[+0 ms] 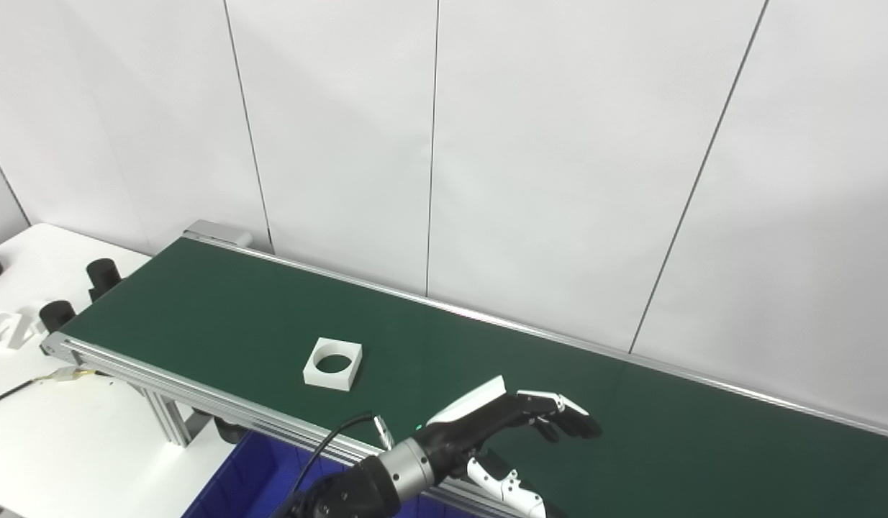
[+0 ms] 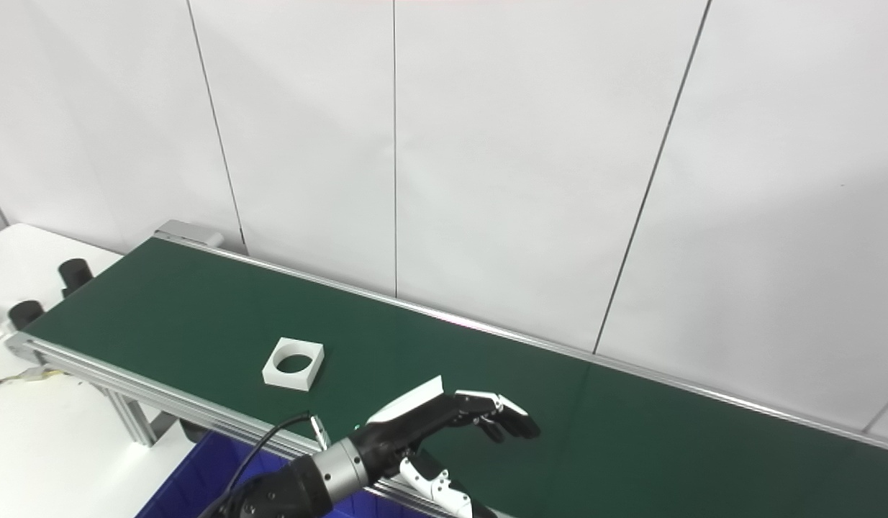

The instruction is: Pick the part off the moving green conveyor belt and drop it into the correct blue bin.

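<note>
Left of centre in the frame, a white square part with a round hole lies flat on the green conveyor belt. To its lower right, well apart from it, the left hand reaches over the belt, fingers spread and holding nothing. A blue bin shows at the bottom edge, below the belt's near rail.

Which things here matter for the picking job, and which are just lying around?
Job:
white square part with a round hole
green conveyor belt
blue bin under the belt's near edge
left robot hand, open above the belt

Lying about:
black cylinders on the white table
white letter shapes
</note>
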